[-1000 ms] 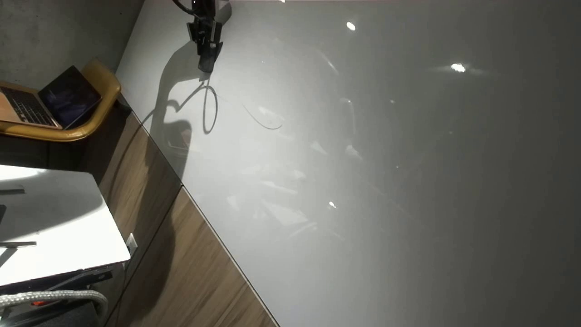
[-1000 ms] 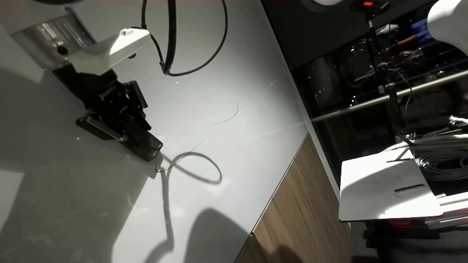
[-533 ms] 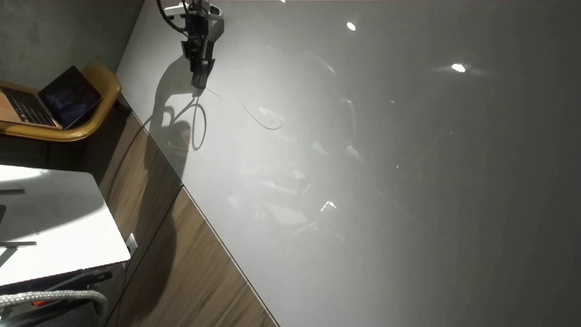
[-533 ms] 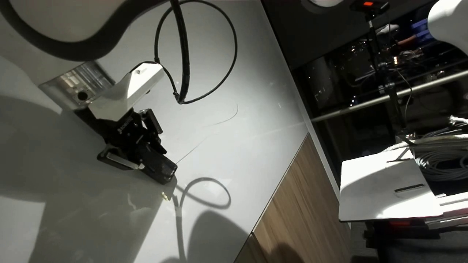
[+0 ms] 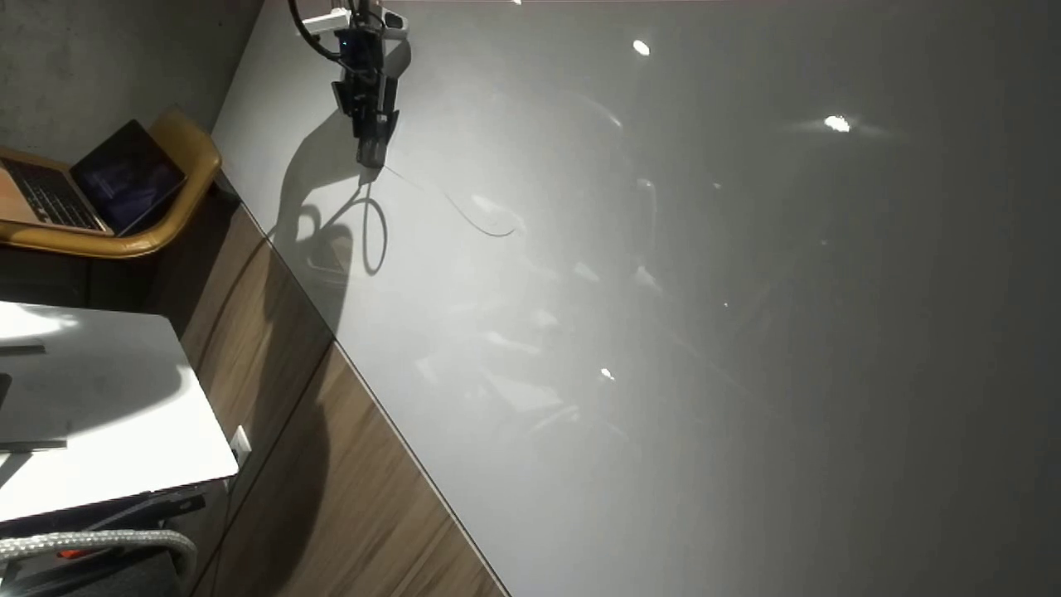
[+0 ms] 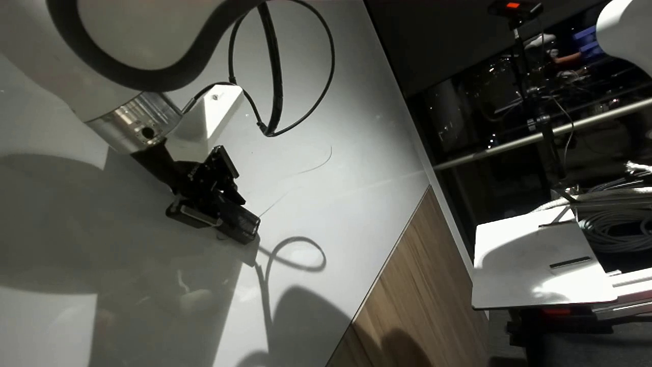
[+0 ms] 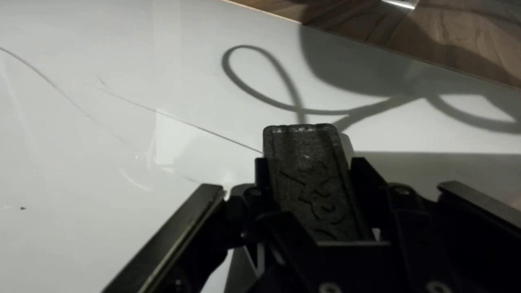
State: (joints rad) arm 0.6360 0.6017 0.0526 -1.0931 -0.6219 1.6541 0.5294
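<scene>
The black gripper [image 7: 310,162], all hinged, hard-edged links, pinches a dark block [image 7: 313,185] from both sides, drawn in narrow to the block's width. The block is oblong with rounded corners, its matte face grainy and scored with dark curling marks; it lies close over the glossy white board [image 5: 746,332], though whether it touches the board cannot be told. On the board a thin dark line [image 7: 203,129] runs up to the block's side in the wrist view, and a curved line [image 5: 497,235] marks the same board farther out. The board's smooth face mirrors bright glints [image 5: 837,123], and a looped grey shadow [image 7: 299,108] falls across it. Over the board in an exterior view is the arm [image 6: 86,76], pale and smooth with a shiny metal band, a black cable [image 6: 276,76] looping beside it. Streaked brown wood-grain panels [image 5: 398,481] border the board's straight edge. Beyond the board, a mustard-yellow seat [image 5: 182,141] with a rounded rim cradles a laptop [image 5: 128,178], its screen raised. A flat white tabletop [image 5: 149,464], also beyond the board's edge, bears slim dark bars [image 5: 33,445], with a braided grey cord [image 5: 99,541] near it
</scene>
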